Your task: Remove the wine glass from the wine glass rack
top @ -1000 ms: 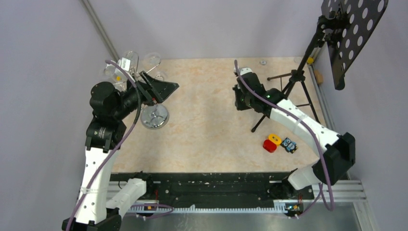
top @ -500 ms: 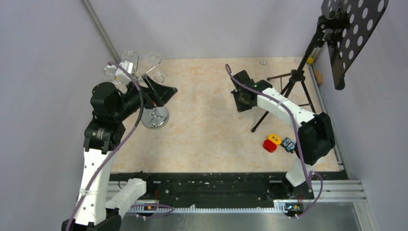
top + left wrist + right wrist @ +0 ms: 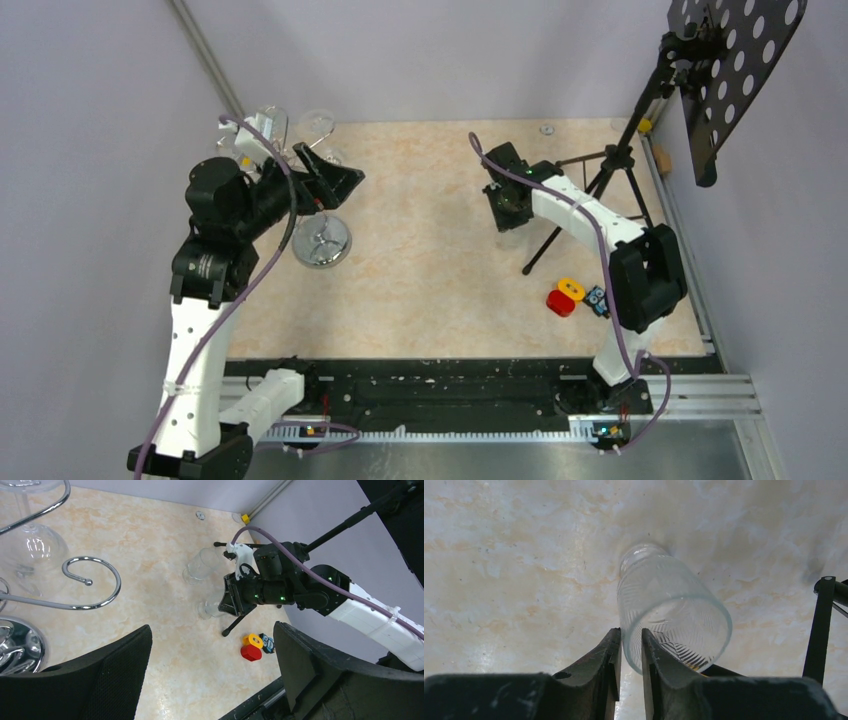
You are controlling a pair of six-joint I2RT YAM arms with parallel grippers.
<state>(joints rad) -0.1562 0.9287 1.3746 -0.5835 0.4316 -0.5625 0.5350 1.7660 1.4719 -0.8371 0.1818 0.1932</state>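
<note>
The wine glass [image 3: 32,547] hangs bowl-down on the wine glass rack [image 3: 322,243] at the far-left corner of the tabletop [image 3: 430,260], where the wide-open left hand [image 3: 335,180] could snag a wire curl [image 3: 90,558] and tip it, while the right hand [image 3: 631,645] straddles a tumbler [image 3: 674,605] rim, grip unclear.

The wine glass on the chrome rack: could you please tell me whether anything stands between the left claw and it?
Yes: in the left wrist view, a curled arm of the wine glass rack loops between the open left claw and the wine glass. Nothing else visible intervenes.
</note>
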